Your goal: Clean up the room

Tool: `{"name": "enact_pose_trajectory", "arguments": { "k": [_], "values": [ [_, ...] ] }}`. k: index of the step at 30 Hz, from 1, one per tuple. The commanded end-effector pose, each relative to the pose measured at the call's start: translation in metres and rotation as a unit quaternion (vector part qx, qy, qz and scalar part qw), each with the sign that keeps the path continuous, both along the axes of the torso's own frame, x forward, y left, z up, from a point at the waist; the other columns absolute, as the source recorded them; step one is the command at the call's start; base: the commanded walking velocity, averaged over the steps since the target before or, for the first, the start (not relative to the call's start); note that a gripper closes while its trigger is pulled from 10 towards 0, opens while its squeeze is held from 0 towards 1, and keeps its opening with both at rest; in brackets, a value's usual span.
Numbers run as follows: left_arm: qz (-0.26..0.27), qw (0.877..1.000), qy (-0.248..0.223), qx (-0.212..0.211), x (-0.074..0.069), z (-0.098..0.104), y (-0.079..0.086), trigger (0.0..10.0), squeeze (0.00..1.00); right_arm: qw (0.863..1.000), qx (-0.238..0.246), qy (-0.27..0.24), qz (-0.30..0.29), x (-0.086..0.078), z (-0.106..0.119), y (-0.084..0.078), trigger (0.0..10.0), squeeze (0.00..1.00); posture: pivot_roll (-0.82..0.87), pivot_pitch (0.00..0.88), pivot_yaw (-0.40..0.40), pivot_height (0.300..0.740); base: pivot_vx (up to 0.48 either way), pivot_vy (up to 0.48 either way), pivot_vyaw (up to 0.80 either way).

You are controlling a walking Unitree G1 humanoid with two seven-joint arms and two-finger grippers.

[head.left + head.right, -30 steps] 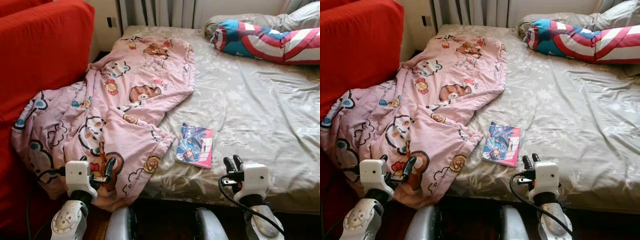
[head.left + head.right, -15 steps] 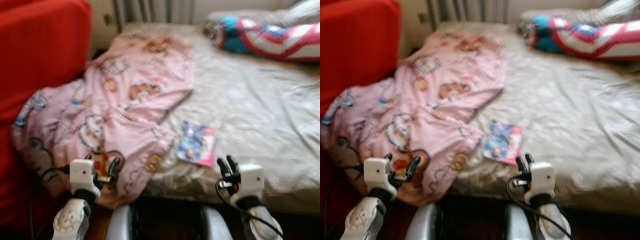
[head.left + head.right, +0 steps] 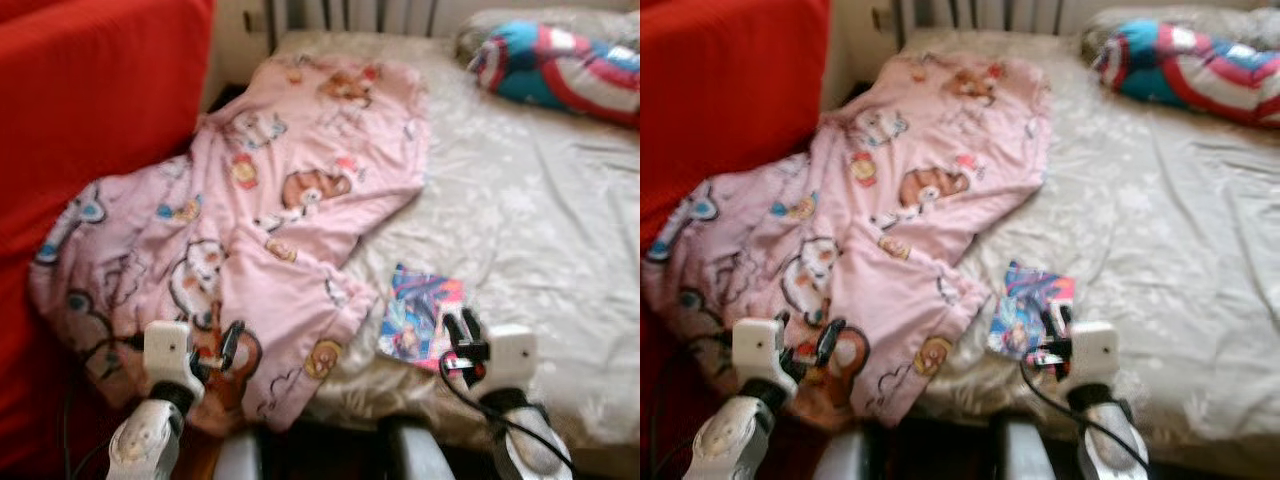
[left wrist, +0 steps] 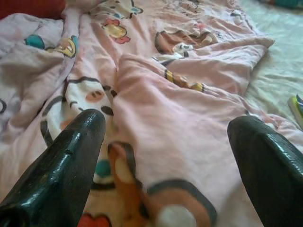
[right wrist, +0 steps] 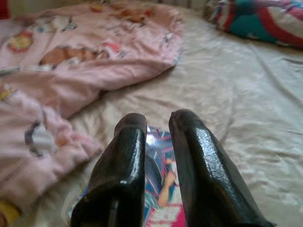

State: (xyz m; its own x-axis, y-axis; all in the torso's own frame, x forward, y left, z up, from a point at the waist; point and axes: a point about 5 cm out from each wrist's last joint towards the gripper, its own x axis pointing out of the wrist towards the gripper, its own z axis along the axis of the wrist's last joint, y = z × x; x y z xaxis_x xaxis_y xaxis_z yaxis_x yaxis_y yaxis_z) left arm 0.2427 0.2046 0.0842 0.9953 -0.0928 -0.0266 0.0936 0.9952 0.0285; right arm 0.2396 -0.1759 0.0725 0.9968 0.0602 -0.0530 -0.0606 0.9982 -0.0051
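A pink cartoon-print blanket (image 3: pixel 270 220) lies rumpled across the left half of the bed and hangs over its near edge. A colourful book (image 3: pixel 420 315) lies flat on the beige sheet (image 3: pixel 540 220) beside the blanket's lower corner. My left gripper (image 3: pixel 215 342) is open, low in front of the hanging blanket (image 4: pixel 189 118), fingers (image 4: pixel 71 151) wide apart with nothing between them. My right gripper (image 3: pixel 462 325) is shut and empty, held just at the near edge of the book (image 5: pixel 161 184).
A red sofa (image 3: pixel 90 110) stands close against the bed's left side, with the blanket spilling toward it. A red, white and blue striped pillow (image 3: pixel 560 70) lies at the bed's far right. A grey curtain is behind the bed's head.
The view has shifted right, with the near things lower and the far things higher, so the camera moved closer to the bed. The right gripper now overlaps the book's near edge. Neither gripper's fingers changed.
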Motion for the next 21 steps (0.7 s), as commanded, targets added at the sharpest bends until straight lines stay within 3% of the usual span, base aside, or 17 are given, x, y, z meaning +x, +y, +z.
{"name": "enact_pose_trajectory", "arguments": {
  "k": [1, 7, 11, 14, 18, 19, 21],
  "values": [
    [0.007, 1.000, 0.009, 0.004, -0.005, -0.003, 0.004, 10.0, 0.00, 0.999, 0.016, 0.031, -0.026, 0.001, -0.012, -0.006, 10.0, 0.00, -0.04, 0.143, 0.007, 0.591, 0.300, 0.000, 0.00],
    [0.005, 1.000, 0.006, 0.001, -0.003, -0.002, 0.000, 10.0, 0.00, 0.989, 0.069, 0.087, -0.099, 0.012, -0.039, -0.025, 10.0, 0.00, -0.02, 0.150, 0.010, 0.591, 0.000, 0.000, 0.00],
    [0.003, 1.000, 0.006, 0.001, -0.002, -0.001, 0.000, 10.0, 0.00, 0.984, 0.087, 0.112, -0.107, 0.020, -0.050, -0.026, 10.0, 0.00, -0.02, 0.156, 0.011, 0.591, 0.000, 0.000, 0.00],
    [0.001, 1.000, 0.004, 0.003, -0.002, 0.001, 0.000, 10.0, 0.00, 0.972, 0.113, 0.164, -0.124, 0.032, -0.069, -0.024, 10.0, 0.00, 0.02, 0.175, 0.020, 0.591, 0.000, 0.000, 0.00],
    [0.002, 1.000, 0.003, 0.004, -0.002, 0.003, 0.001, 10.0, 0.00, 0.972, 0.127, 0.168, -0.108, 0.039, -0.069, -0.017, 10.0, 0.00, 0.04, 0.191, 0.023, 0.591, 0.000, 0.000, 0.00],
    [0.003, 1.000, 0.003, 0.004, -0.002, 0.004, 0.001, 10.0, 0.00, 0.970, 0.136, 0.168, -0.109, 0.043, -0.068, -0.015, 10.0, 1.00, 0.04, 0.204, 0.030, 0.591, 0.000, 0.000, 0.00],
    [0.004, 1.000, 0.002, 0.005, -0.003, 0.004, 0.003, 10.0, 0.00, 0.968, 0.149, 0.165, -0.114, 0.047, -0.068, -0.012, 10.0, 1.00, 0.05, 0.212, 0.036, 0.591, 0.000, 0.000, 0.00]
  ]
}}
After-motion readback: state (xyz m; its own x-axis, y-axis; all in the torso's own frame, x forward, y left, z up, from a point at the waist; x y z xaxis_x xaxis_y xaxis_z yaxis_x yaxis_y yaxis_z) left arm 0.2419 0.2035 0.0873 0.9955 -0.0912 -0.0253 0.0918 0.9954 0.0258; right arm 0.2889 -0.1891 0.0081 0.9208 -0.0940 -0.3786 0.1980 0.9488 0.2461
